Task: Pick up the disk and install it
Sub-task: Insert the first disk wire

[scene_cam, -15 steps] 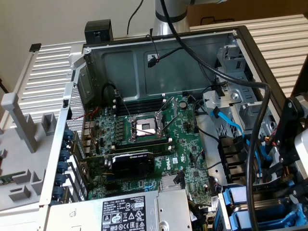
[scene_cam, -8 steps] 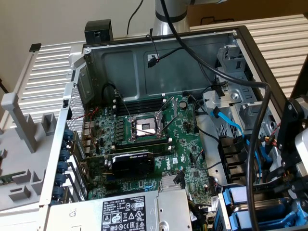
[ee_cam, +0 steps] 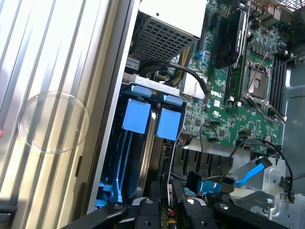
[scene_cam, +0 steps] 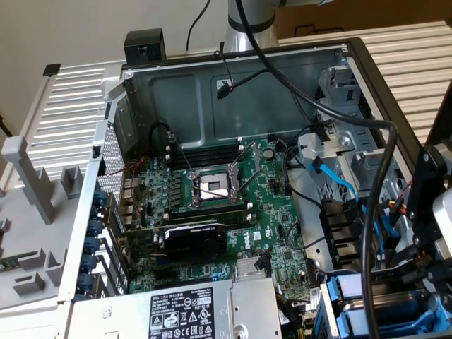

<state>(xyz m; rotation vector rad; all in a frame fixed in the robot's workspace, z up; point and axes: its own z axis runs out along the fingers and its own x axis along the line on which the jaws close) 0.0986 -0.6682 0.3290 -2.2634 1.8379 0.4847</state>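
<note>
The gripper is poised at 4 o'clock in the exterior view, inside the open computer case. Its fingers are apart, and it is not pinching anything. The disk, in its blue frame, stands on edge at 5 o'clock, just beside a 2nd blue frame. The blue cables lie near, so a sideways drift could snag 1, and a tilted disk would likely jam against its neighbour.
</note>
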